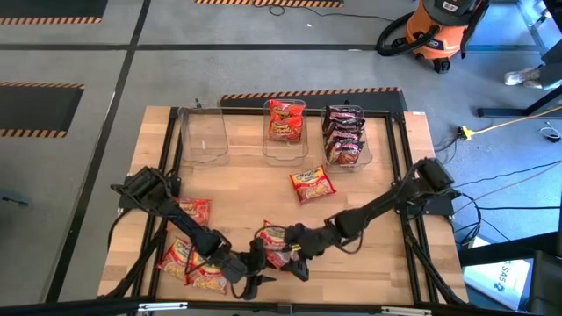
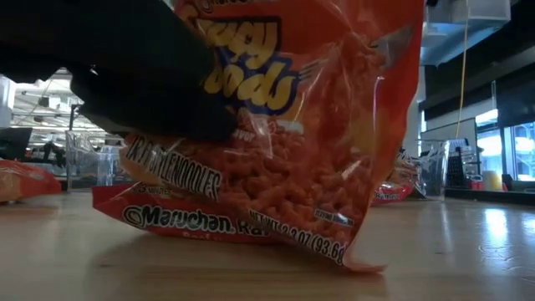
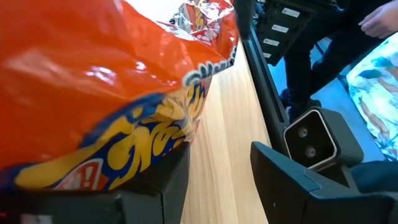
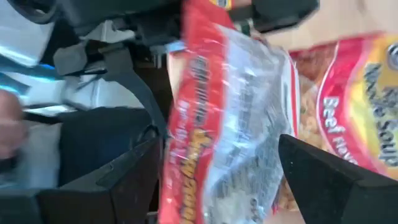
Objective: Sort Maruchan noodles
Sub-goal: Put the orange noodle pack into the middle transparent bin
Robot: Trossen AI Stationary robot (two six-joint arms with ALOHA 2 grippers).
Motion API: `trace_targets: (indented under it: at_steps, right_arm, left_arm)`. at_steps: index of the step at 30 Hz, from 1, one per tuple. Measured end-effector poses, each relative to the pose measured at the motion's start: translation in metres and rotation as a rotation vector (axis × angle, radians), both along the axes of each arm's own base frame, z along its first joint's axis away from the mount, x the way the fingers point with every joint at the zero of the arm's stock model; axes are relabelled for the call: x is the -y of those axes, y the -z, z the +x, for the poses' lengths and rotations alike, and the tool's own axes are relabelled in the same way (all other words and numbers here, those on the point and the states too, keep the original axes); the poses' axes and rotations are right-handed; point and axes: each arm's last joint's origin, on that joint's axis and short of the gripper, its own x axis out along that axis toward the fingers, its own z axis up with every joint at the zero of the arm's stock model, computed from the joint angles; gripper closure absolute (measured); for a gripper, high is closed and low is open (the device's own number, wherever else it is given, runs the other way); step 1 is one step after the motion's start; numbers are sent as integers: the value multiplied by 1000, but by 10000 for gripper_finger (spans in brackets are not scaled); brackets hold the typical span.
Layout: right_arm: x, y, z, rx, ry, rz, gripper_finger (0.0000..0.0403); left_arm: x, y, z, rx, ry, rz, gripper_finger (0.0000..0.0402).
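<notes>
- I have both arms low at the near edge of the bench, and the two grippers meet over one red noodle packet standing up on its edge
- Right gripper: its fingers stand wide, and in the right wrist view the packet hangs upright between them, nearly filling the gap; I judge it is not pinched from this side yet
- Left gripper: set at a middling width; in the left wrist view a packet lies across one finger and leaves the gap empty, so the fingers do not clamp it
- The low view shows the packet tilted, its lower edge on the bench and a dark gripper part over its upper corner
- The relation that matters: the packet's long axis runs up and away between the right fingers, so closing them should catch it across its thin face; the right arm is the nearer one to the bins
- Other packets lie just beside the left gripper, and one lies well ahead of the right gripper, toward the bins
- Beyond that, three clear bins stand far ahead: one empty, one with red packets, one with dark packets
</notes>
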Motion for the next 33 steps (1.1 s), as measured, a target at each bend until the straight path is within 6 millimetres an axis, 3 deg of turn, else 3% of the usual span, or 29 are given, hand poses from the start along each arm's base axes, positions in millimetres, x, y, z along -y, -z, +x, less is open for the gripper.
trace_targets:
  at_steps: [5,11,26,29,33]
  right_arm:
    - [-12,-2,-6,36,64,-92,100]
    - [-12,4,-5,20,104,-95,100]
    - [-5,43,3,-58,130,-235,100]
    - [-5,43,3,-56,122,-248,113]
    - [-6,42,4,-31,105,-261,159]
  left_arm:
    - [-4,0,3,0,-14,-1,237]
    - [-9,0,7,0,-28,-2,237]
    - [-14,2,9,-11,-39,13,237]
    - [-14,2,9,-9,-31,23,237]
    - [-14,2,9,-7,-26,35,237]
